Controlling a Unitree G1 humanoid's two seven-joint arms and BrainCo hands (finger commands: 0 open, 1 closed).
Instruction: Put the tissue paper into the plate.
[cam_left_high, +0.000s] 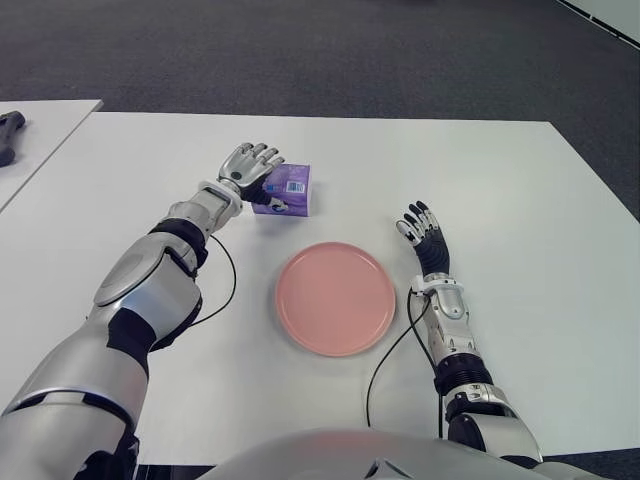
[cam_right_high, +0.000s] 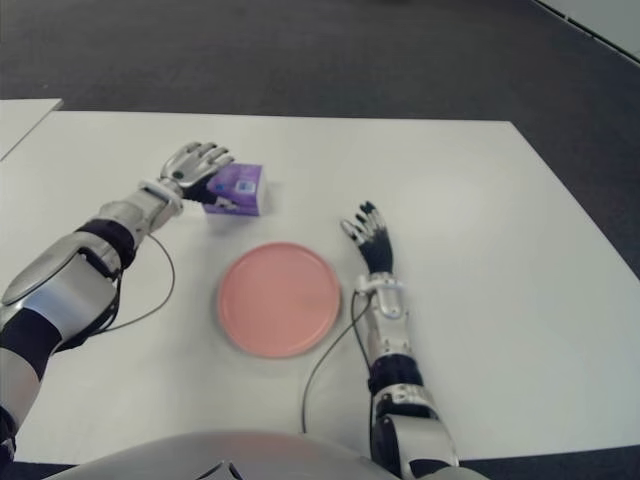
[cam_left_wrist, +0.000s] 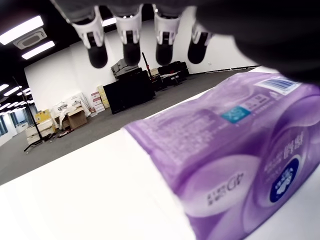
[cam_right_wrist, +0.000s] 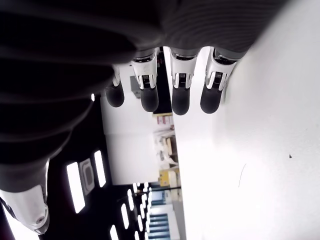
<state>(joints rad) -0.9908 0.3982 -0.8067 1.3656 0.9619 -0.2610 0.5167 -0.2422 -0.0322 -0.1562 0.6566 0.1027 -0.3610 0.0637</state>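
Note:
A purple tissue pack (cam_left_high: 288, 189) lies on the white table (cam_left_high: 500, 190), just beyond the empty pink plate (cam_left_high: 335, 298). My left hand (cam_left_high: 250, 165) is at the pack's left end, its fingers stretched over the top corner and not curled around it. In the left wrist view the fingertips (cam_left_wrist: 127, 50) show above and to the left of the pack (cam_left_wrist: 240, 160), with a gap between them. My right hand (cam_left_high: 420, 228) shows to the right of the plate, fingers spread and holding nothing; its fingertips (cam_right_wrist: 180, 95) are extended beside the bare tabletop.
A black object (cam_left_high: 8, 135) lies on a second white table at the far left. Thin black cables (cam_left_high: 385, 365) run from both wrists across the table near the plate. Dark carpet lies beyond the table's far edge.

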